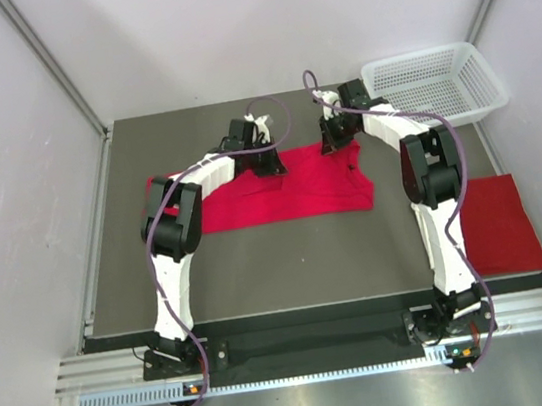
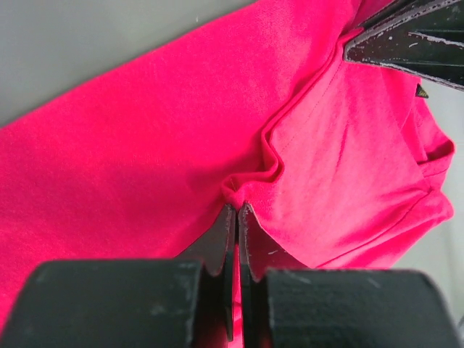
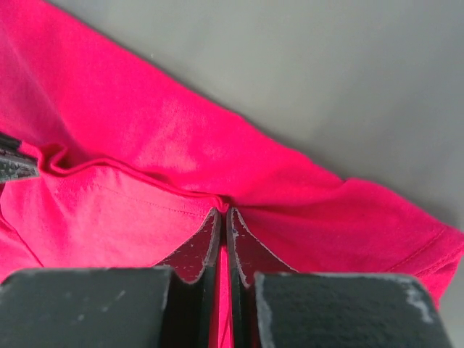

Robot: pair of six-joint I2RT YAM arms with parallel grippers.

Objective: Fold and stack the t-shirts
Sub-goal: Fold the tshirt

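The red t-shirt (image 1: 290,195) lay spread across the middle of the table (image 1: 258,255), the left pincer (image 2: 236,209) and the right pincer (image 3: 222,212) each clamped on a ridge of cloth inside its far edge, so lifting both evenly and pulling straight toward the near side seemed best.

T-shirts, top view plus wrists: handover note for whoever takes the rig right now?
Left pincer: shut, pinching a small fold of the spread t-shirt inside its far edge.
Right pincer: shut on the same fold, further right.
Spread t-shirt: lies wide across the middle of the table, not folded down to size.
Second t-shirt: flat red rectangle at the near right; looks already folded.
Basket: far right corner, untouched.
Left to do: probably carry the gripped fold over to finish the fold, then stack it on the second t-shirt.
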